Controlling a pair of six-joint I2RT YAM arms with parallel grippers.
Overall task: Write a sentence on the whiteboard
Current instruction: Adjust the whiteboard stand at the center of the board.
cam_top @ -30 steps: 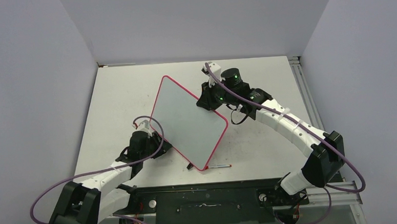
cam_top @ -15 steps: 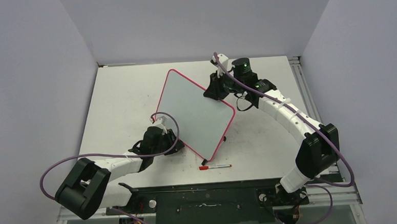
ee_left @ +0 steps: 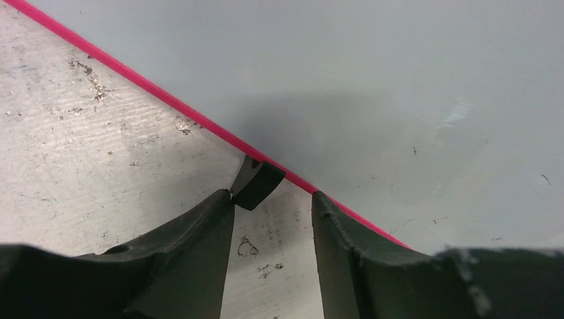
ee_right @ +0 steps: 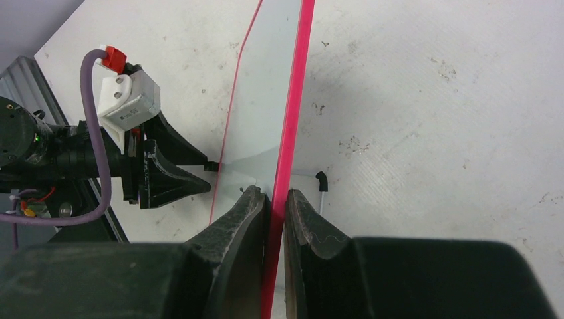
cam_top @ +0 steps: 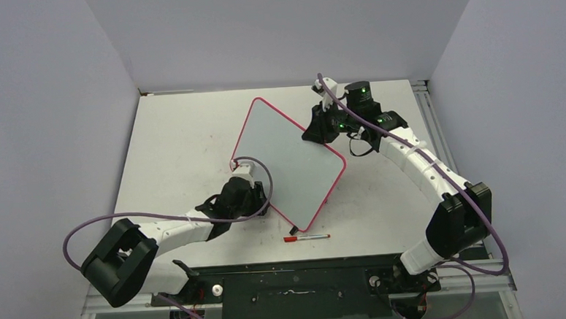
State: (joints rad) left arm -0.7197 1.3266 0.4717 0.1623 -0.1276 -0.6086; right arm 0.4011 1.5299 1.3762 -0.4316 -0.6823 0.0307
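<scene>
The whiteboard (cam_top: 287, 163) has a pink-red frame and lies turned like a diamond in mid-table. Its face is blank; no red lettering of the sentence shows in any view. My right gripper (cam_top: 315, 134) is shut on the board's far-right edge, and the frame (ee_right: 292, 100) runs between its fingers (ee_right: 278, 194). My left gripper (cam_top: 265, 204) is open at the board's near-left edge. In the left wrist view its jaws (ee_left: 273, 197) stand apart around a small black foot (ee_left: 257, 183) under the frame (ee_left: 133, 73). The foot touches the left fingertip.
A marker (cam_top: 307, 238) with a red cap lies on the table just in front of the board's near corner. A metal rail (cam_top: 425, 115) runs along the table's right side. Grey walls close in the back and both sides.
The whiteboard has shifted right and toward the back, carried by the right gripper. The left gripper has followed to the right along the near-left edge. The marker has not moved.
</scene>
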